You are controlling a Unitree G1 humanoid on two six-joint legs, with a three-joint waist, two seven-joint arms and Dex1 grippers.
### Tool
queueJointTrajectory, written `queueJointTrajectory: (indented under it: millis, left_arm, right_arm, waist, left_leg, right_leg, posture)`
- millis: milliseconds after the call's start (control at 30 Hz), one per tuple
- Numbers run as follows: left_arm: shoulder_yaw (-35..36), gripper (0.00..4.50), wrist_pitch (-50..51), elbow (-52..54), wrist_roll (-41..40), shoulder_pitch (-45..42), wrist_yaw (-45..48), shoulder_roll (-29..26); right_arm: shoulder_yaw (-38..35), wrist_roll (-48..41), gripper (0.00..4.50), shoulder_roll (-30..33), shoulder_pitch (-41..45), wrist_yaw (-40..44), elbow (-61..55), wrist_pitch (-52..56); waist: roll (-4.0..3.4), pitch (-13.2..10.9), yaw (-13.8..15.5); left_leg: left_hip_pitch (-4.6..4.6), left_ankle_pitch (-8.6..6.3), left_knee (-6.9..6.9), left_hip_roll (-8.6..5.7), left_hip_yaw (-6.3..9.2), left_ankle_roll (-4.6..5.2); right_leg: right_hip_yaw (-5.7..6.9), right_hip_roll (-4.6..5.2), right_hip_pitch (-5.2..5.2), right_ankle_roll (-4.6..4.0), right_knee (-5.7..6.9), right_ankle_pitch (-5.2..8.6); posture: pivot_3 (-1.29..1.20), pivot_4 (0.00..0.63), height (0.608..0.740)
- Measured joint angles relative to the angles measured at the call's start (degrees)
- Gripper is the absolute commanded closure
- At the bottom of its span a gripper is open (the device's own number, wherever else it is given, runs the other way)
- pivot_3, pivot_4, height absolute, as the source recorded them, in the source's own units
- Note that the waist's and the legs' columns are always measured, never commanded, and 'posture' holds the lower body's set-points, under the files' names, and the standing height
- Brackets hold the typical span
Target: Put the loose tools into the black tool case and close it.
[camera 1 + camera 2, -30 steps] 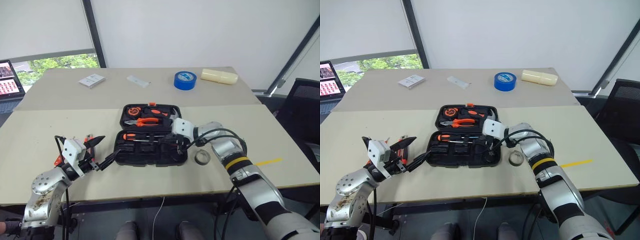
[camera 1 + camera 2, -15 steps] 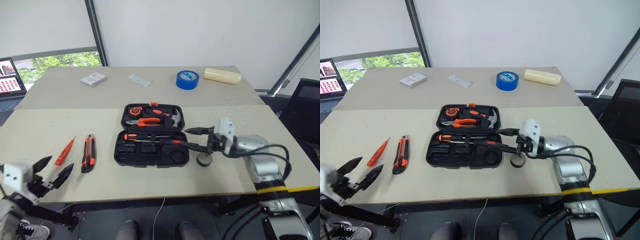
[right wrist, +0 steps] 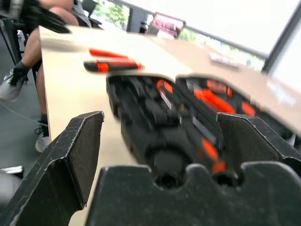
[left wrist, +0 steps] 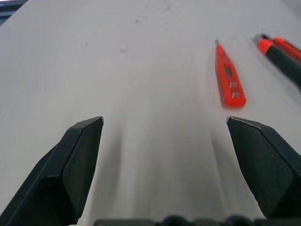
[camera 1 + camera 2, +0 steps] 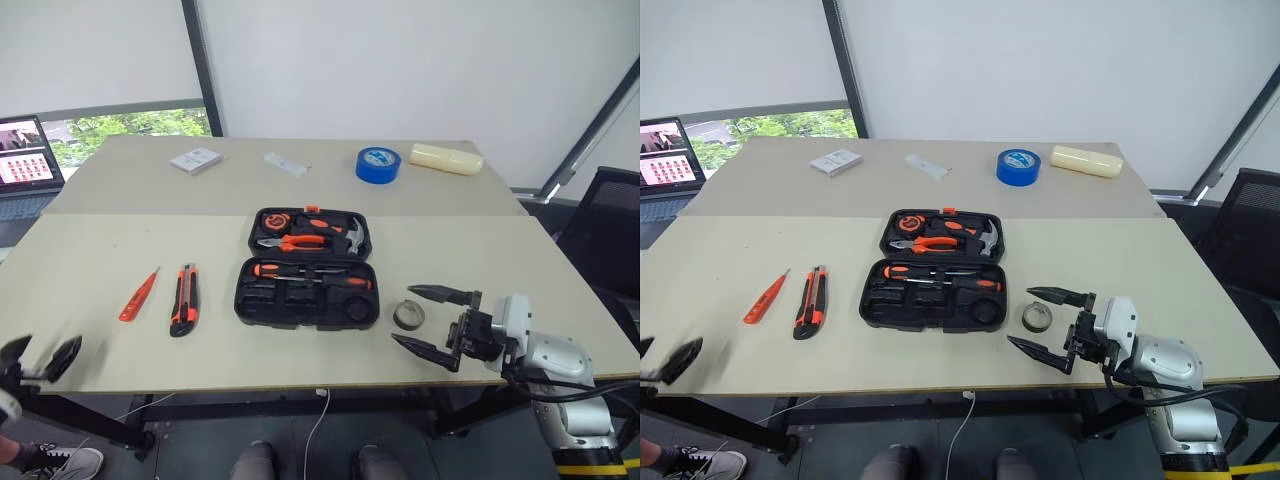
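Black moulded plastic marks the tool case (image 5: 307, 268), which lies open at the middle of the desk (image 5: 90, 270) in the left eye view, its slots already holding pliers, a hammer and two black-and-orange screwdrivers (image 5: 310, 274). Left of it, well apart, the slim orange screwdriver (image 5: 138, 295) and the utility knife (image 5: 182, 300) lie side by side on the bare desk. Just right of the case sits the small dark tape ring (image 5: 408, 315), and the right end effector (image 5: 430, 323) hovers beside it, jaws spread wide and empty. A blue tape roll (image 5: 376, 164) and a cream cylinder (image 5: 443, 158) rest at the far edge.

Seen from the right eye, the left end effector (image 5: 662, 362) hangs off the near left corner of the desk, holding nothing.

From the left wrist, its fingers (image 4: 70, 167) stand wide apart, with the orange screwdriver and knife ahead on the desk.

From the right wrist, the open case fills the space between spread fingers (image 3: 66, 160).

By this evidence the task is partly done: two loose tools remain out, and the lid is not yet closed.
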State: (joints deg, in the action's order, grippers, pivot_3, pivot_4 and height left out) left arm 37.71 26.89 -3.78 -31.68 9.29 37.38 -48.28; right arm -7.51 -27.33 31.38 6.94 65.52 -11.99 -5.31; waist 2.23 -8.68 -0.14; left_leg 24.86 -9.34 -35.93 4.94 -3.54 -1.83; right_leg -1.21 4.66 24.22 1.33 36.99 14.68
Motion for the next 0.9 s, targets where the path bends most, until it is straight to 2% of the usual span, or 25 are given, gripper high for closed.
queueJointTrajectory:
  millis: [67,167,233,300,433,500,633,667,700,833,900]
  left_arm:
    - [-3.72,0.00,5.71,0.70,0.12,-4.86,-1.21,-2.51]
    - [-10.36,0.00,11.74,-1.26,1.69,-14.09,-3.22,-3.34]
    - [-14.16,0.00,13.23,-2.97,3.42,-17.40,-3.75,-3.42]
    - [-17.69,0.00,13.57,-6.42,5.65,-20.54,-4.51,-3.20]
    - [-21.39,1.02,14.55,-11.57,8.88,-25.39,-4.71,-2.60]
    - [-21.92,1.90,14.89,-12.25,9.36,-26.20,-4.49,-2.60]
    - [-19.92,3.38,15.84,-10.38,9.23,-23.64,-3.79,-2.71]
    - [-19.31,3.56,15.80,-10.25,9.15,-23.02,-3.38,-2.74]
    - [-18.65,4.00,15.64,-10.25,9.03,-22.46,-2.80,-2.74]
    - [-17.15,4.00,8.22,-12.16,8.54,-22.70,2.15,-1.06]
    - [-17.07,4.00,1.53,-11.32,6.18,-26.19,9.83,-0.48]
  right_arm:
    - [0.46,-0.71,0.04,0.28,2.20,-0.80,-1.83,1.34]
    - [1.81,-1.18,0.04,0.92,5.62,-1.79,-3.76,3.87]
    - [2.84,-1.30,0.04,1.17,6.85,-1.77,-4.43,4.98]
    - [3.88,-1.81,0.04,1.95,8.56,-1.64,-4.53,6.64]
    - [4.86,-3.19,0.00,3.28,12.27,-1.37,-4.90,9.73]
    - [4.92,-3.29,0.00,3.66,13.11,-1.21,-5.18,10.32]
    - [4.93,-3.45,0.00,5.17,12.96,-0.45,-6.26,11.40]
    - [4.84,-3.55,0.00,5.56,12.85,-0.41,-6.41,11.64]
    - [4.71,-3.78,0.00,5.87,12.70,-0.37,-6.62,11.79]
    - [3.29,-4.59,0.00,7.73,10.92,-0.32,-7.04,12.16]
    - [0.97,-5.59,0.00,9.47,9.74,-0.47,-7.08,13.06]
  waist:
    - [-0.01,0.00,-0.03]
    - [0.03,0.02,0.00]
    - [0.06,0.04,-0.03]
    - [0.08,0.03,-0.38]
    - [0.09,0.03,-0.42]
    - [0.08,0.02,-0.26]
    - [0.08,0.03,-0.19]
    - [0.08,0.03,-0.26]
    - [0.08,0.03,-0.28]
    - [0.11,0.01,-0.11]
    - [0.41,-0.14,0.93]
  left_leg:
    - [-0.02,0.02,0.00,-0.04,-0.02,-0.02]
    - [0.02,0.07,0.00,-0.02,0.00,0.00]
    - [0.12,0.35,0.01,-0.01,0.07,0.42]
    - [0.19,0.27,0.09,0.00,0.08,0.30]
    - [0.24,0.13,0.16,-0.01,0.14,0.16]
    - [0.24,0.12,0.15,-0.03,0.13,0.16]
    - [0.23,0.12,0.07,-0.05,0.07,0.15]
    - [0.21,0.12,0.06,-0.04,0.07,0.15]
    - [0.20,0.12,0.06,-0.04,0.08,0.15]
    - [0.18,0.14,0.02,-0.03,0.10,0.14]
    - [0.32,0.21,-0.06,0.00,0.14,0.07]
  right_leg:
    - [0.01,0.05,-0.03,0.02,0.01,-0.03]
    - [0.01,-0.08,-0.17,0.01,0.04,-0.07]
    - [-0.05,-0.20,-0.16,0.05,0.09,-0.23]
    - [-0.14,-0.28,-0.03,0.05,0.11,-0.16]
    - [-0.14,-0.31,-0.02,0.16,0.13,0.03]
    - [-0.14,-0.28,-0.03,0.17,0.12,0.04]
    - [-0.18,-0.22,-0.07,0.17,0.11,0.04]
    - [-0.18,-0.22,-0.07,0.17,0.11,0.04]
    - [-0.18,-0.23,-0.08,0.17,0.12,0.04]
    - [-0.17,-0.25,-0.08,0.14,0.14,0.02]
    - [-0.07,-0.24,-0.05,0.11,0.12,-0.05]
  posture:
    - [0.00,0.150,0.740]
    - [0.00,0.150,0.740]
    - [0.00,0.150,0.740]
    - [0.00,0.150,0.740]
    - [0.00,0.150,0.740]
    - [0.00,0.150,0.740]
    - [0.00,0.150,0.740]
    - [0.00,0.150,0.740]
    - [0.00,0.150,0.740]
    - [0.00,0.150,0.740]
    - [0.00,0.150,0.740]
